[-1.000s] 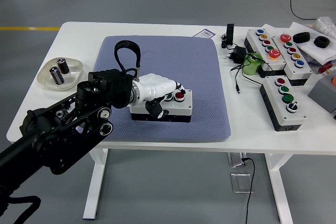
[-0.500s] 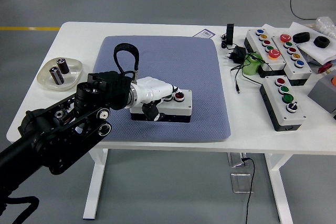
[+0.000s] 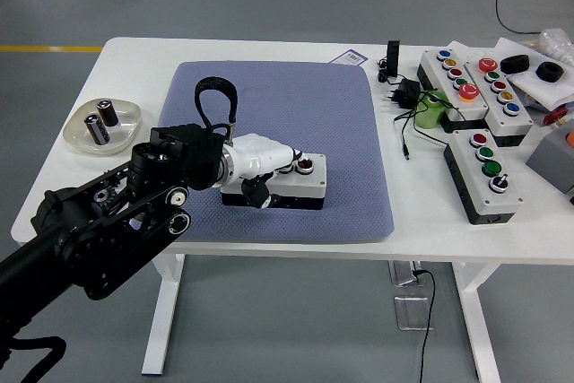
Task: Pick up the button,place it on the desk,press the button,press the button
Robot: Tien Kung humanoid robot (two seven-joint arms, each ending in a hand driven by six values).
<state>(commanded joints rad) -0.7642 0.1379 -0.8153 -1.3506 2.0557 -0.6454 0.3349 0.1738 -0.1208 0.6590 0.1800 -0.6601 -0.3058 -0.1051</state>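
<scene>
A white-topped button box with a black base (image 3: 305,189) rests on the blue mat (image 3: 296,96), near its front. Its red button (image 3: 307,165) shows at the right end of the top. My left hand (image 3: 267,170), white with a black arm behind it, comes in from the left. Its fingers lie across the left part of the box top and its thumb curls down the front side, so it grips the box. The buttons under the fingers are hidden. My right arm is out of view.
A shallow dish with two batteries (image 3: 103,123) sits at the left edge. Three more button boxes (image 3: 484,172) lie at the right, with a power adapter and cables (image 3: 404,94) and a green object (image 3: 432,109). A black strap loop (image 3: 217,96) rises from my wrist.
My left hand and the button box have shifted slightly to the left on the mat. The thumb has settled lower on the box front.
</scene>
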